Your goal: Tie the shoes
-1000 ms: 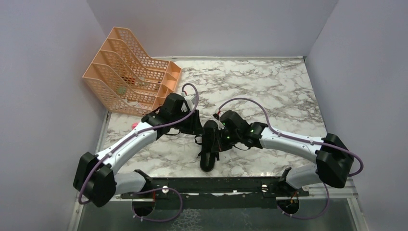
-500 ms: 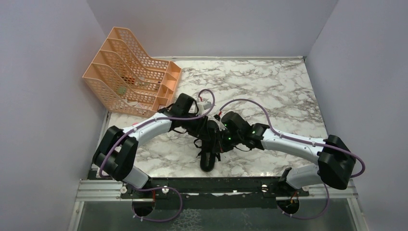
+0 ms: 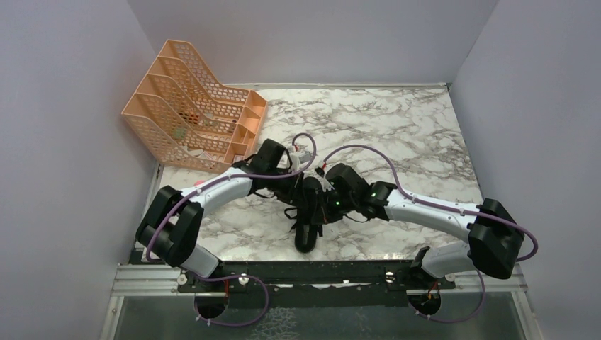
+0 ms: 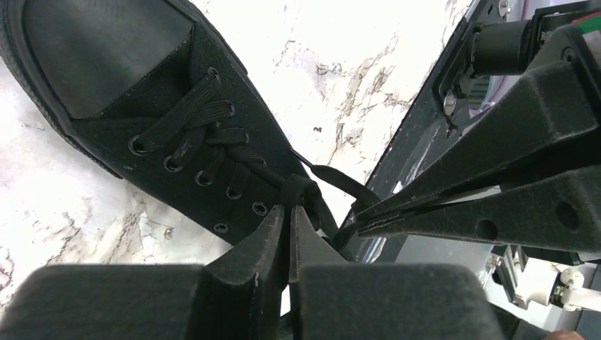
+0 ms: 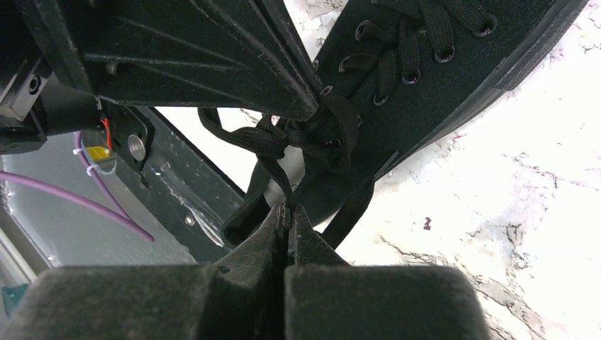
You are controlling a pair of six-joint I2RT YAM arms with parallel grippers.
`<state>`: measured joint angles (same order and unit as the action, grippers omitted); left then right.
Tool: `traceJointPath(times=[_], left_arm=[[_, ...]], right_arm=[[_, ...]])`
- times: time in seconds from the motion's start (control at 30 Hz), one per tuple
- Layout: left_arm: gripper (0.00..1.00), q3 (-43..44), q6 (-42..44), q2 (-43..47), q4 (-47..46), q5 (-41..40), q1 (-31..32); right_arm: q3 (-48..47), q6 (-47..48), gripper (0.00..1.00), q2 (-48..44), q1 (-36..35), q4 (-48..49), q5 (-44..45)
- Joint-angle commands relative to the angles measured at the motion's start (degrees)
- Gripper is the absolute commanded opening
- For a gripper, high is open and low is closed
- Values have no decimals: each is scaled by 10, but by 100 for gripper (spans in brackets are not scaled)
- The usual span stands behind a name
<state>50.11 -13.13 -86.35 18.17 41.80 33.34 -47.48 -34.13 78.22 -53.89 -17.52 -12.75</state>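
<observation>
The black shoe lies on the marble table with its toe toward the arms; it also shows in the left wrist view and the right wrist view. Both grippers meet over its lace knot. My left gripper is shut on a black lace right at the knot; in the top view it is at the shoe's left. My right gripper is shut on a lace strand just below the knot, at the shoe's right in the top view. The grippers nearly touch.
An orange mesh file rack stands at the back left, close behind the left arm. Purple walls close in the table on three sides. The dark base rail runs along the near edge, just below the shoe's toe.
The left arm has swung right and its gripper has closed in on the shoe's laces beside the right gripper. The right arm and shoe have hardly moved.
</observation>
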Motion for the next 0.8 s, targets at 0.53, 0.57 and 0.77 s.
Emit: traceJointPath(times=[0.53, 0.57, 0.77], left_arm=[[4, -127, -121, 136, -168, -15, 7], [4, -129, -123, 136, -169, -17, 8], [6, -128, -128, 133, -173, -27, 19]], right_arm=[[-3, -91, 1, 54, 70, 82, -106], [-3, -90, 1, 57, 70, 85, -113], [-3, -88, 1, 58, 71, 101, -117]])
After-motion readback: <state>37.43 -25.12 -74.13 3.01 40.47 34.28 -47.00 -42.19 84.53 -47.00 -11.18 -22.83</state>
